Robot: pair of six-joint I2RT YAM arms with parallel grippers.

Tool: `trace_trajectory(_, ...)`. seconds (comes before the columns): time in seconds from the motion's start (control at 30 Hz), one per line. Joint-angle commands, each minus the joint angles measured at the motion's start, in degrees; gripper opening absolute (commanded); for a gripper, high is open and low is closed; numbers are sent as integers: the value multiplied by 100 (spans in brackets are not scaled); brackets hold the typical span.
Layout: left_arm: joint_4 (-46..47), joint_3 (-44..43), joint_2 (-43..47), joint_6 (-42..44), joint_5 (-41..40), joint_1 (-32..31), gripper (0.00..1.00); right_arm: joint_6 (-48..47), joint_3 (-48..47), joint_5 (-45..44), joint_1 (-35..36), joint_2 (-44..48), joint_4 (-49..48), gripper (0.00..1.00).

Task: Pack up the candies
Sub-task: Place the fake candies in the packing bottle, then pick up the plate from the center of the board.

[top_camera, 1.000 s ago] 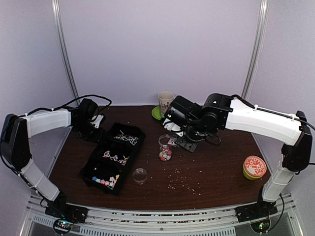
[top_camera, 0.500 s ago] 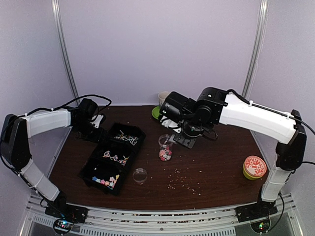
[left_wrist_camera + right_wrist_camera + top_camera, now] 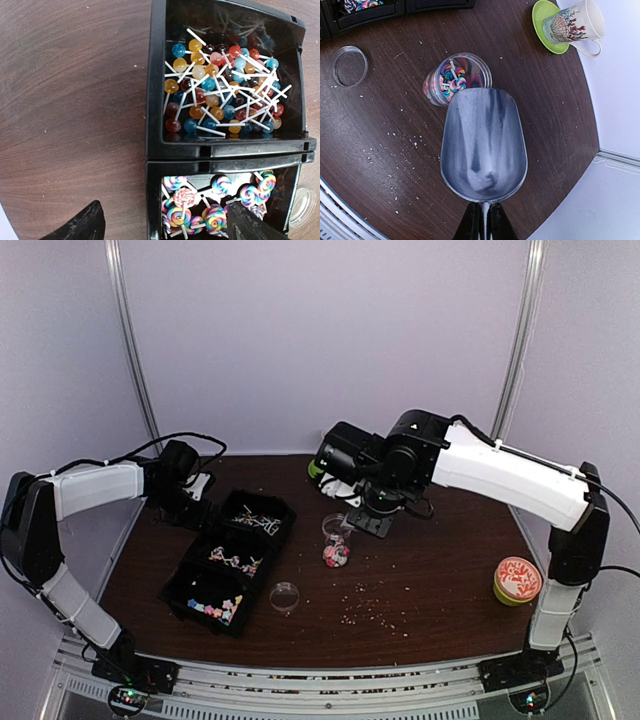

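Note:
The candies lie in a black three-part tray [image 3: 196, 558]: small ball lollipops [image 3: 220, 85] in the far part, swirl lollipops [image 3: 186, 199] in the middle, pastel pieces [image 3: 215, 607] in the near one. More swirl candies fill a small clear jar [image 3: 456, 80] [image 3: 336, 545]. My right gripper [image 3: 484, 225] is shut on the thin handle of an empty metal scoop [image 3: 484, 145], whose lip hangs just over the jar's rim. My left gripper [image 3: 167, 227] hovers open at the tray's far left edge, its fingers straddling the tray wall, holding nothing.
The jar's clear lid [image 3: 350, 65] [image 3: 285, 596] lies near the tray. A patterned cup on a green saucer [image 3: 572, 22] stands at the back. An orange tin [image 3: 517, 580] sits far right. Pale crumbs [image 3: 370, 610] dot the wood.
The right arm has shifted slightly with the scoop, covering the cup in the top view. The left arm has not visibly moved.

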State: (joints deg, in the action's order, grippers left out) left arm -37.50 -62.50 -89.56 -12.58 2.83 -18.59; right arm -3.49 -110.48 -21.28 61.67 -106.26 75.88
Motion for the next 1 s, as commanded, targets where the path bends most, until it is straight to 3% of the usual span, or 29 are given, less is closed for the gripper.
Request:
trace_trajectory(0.0, 129, -122, 31, -18, 69, 22, 87, -123, -385, -27, -11, -167, 258, 0)
trace_trajectory(0.2, 113, -152, -98, 34, 75, 22, 84, -194, -235, -377, 26, -58, 128, 0)
trace_trajectory(0.57, 78, -175, -307, 63, 42, 24, 80, -974, 2710, -641, 214, 1798, -3096, 0)
trace_trajectory(0.97, 91, -177, -426, 102, 21, 74, 73, -1136, 4268, -66, 343, 3065, -5170, 0)
